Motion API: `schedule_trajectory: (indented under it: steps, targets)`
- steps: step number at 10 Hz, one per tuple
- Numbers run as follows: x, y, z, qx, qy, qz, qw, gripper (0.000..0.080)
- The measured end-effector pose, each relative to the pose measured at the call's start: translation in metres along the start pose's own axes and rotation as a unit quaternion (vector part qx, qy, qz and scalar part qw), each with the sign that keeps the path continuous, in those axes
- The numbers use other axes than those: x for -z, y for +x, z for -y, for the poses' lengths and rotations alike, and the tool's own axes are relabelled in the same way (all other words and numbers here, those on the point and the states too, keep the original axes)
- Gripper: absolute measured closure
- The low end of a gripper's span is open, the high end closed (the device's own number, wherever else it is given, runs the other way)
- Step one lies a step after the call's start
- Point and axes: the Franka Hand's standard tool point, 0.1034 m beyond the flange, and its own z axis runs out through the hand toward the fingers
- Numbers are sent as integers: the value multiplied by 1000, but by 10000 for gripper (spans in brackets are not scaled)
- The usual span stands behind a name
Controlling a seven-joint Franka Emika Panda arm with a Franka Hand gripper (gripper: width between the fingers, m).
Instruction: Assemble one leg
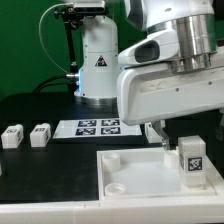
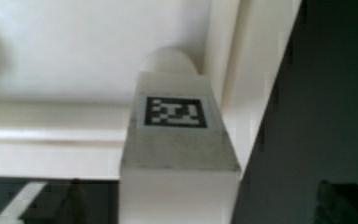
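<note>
Standing upright, small white tagged leg (image 1: pixel 190 158)

A robotics lab: a robot arm (image 1: pixel 97 55) on a black table (image 1: pixel 30 105), beside the marker board (image 1: pixel 97 127).

- A black counter (image 1: pixel 55 165) fills the lower part of the exterior view, matte and dark, with a paler band along its near edge.
- The marker board (image 1: pixel 98 127) lies flat on the counter toward the back, a thin white sheet printed with black square tags.
- Behind the counter, the back wall (image 1: pixel 25 50) is plain and green.
- A broad stretch of bright green backdrop (image 1: pixel 219 118) shows at the exterior view's upper left.
- The light is soft and even, and white surfaces read bright against the dark surroundings.
- In the wrist view the counter appears only as a dark, blurred area.
</note>
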Motion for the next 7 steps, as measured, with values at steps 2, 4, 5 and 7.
schedule_trajectory:
  steps: [2,4,5,7]
  targets:
    - [-5,0,-7,-4,4,46,999,151]
    - [-11,0,-14,-10,1,27,1000,151]
    - [-11,1,-13,-9,2,26,1000,151]
    - [-11,1,-13,-30,1,26,999,240]
